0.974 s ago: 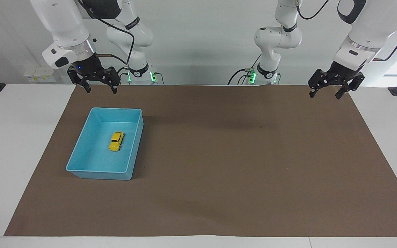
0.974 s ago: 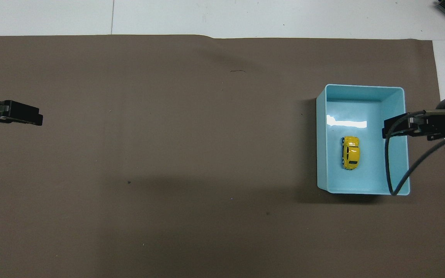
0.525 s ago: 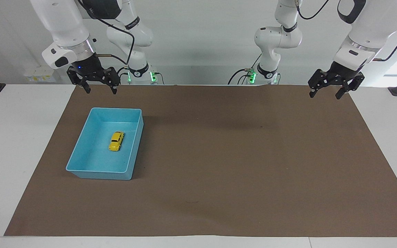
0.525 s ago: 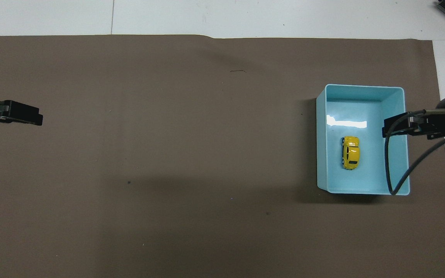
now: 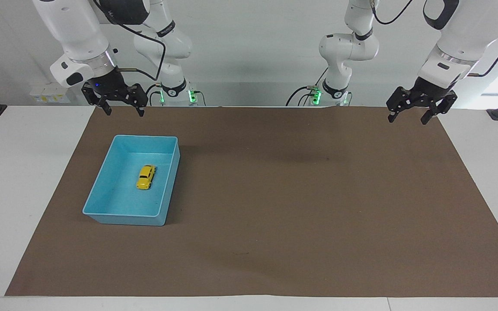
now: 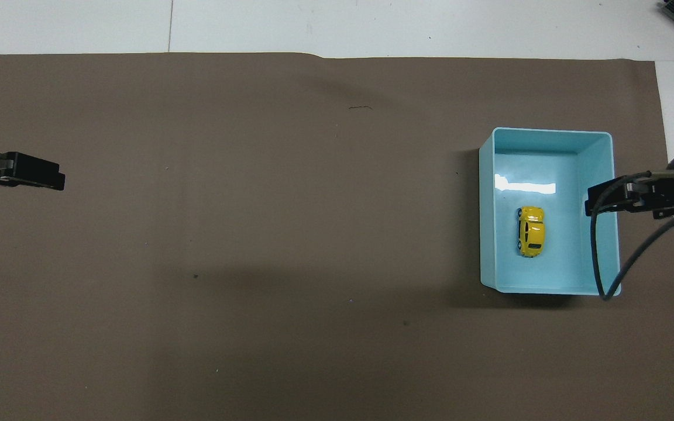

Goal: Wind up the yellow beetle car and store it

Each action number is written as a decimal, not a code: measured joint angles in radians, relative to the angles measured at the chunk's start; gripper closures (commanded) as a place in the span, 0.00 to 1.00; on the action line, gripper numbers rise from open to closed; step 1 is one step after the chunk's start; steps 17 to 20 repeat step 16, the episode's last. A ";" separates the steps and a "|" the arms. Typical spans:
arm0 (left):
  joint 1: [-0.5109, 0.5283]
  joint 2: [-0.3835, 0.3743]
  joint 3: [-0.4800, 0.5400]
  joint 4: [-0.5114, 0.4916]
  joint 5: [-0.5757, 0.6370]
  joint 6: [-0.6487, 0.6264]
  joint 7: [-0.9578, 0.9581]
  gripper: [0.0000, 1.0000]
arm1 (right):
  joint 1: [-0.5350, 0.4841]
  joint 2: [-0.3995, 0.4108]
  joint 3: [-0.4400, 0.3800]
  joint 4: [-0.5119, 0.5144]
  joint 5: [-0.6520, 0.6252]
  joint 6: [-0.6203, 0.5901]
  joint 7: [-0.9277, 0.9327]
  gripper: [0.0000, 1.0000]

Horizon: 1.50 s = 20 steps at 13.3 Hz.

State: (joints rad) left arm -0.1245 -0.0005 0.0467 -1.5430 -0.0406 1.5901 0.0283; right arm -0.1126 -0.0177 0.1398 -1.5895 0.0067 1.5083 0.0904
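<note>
Reading the facing view from its left edge, we meet the right gripper first; it hangs in the air over the brown mat, above the rim of the blue bin on the side toward the right arm's end of the table; its two fingers are spread apart and nothing sits between them; in the overhead view the same right gripper covers the bin's rim on the side toward the right arm's end of the table, but the facing view shows it well above the bin.

Next we come to the bin itself; it rests on the mat toward the right arm's end of the table; the yellow beetle car sits inside it, on the bin's floor, upright on its wheels, near the middle and apart from all four walls; in the overhead view the yellow beetle car lies lengthwise along the bin's longer sides.

Last, well apart from the bin, the left gripper hangs over the side of the mat at the left arm's end of the table; its fingers too stand apart and hold nothing; the overhead view shows only the dark tip of the left gripper, level with the bin.
</note>
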 measured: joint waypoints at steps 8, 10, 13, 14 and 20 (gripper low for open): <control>0.000 0.000 0.000 0.000 0.000 0.000 0.000 0.00 | 0.090 0.000 -0.099 0.004 0.000 -0.024 0.000 0.00; 0.000 0.000 0.000 0.000 0.000 0.000 0.000 0.00 | 0.090 0.000 -0.100 0.005 0.000 -0.026 0.000 0.00; 0.000 0.000 0.000 0.000 0.000 0.000 0.000 0.00 | 0.092 0.000 -0.100 0.007 0.000 -0.027 0.000 0.00; 0.000 0.000 0.000 0.000 0.000 0.000 0.000 0.00 | 0.093 0.000 -0.100 0.007 0.000 -0.027 0.000 0.00; 0.000 0.000 0.000 0.000 0.000 0.000 0.000 0.00 | 0.093 0.000 -0.100 0.007 0.001 -0.027 0.000 0.00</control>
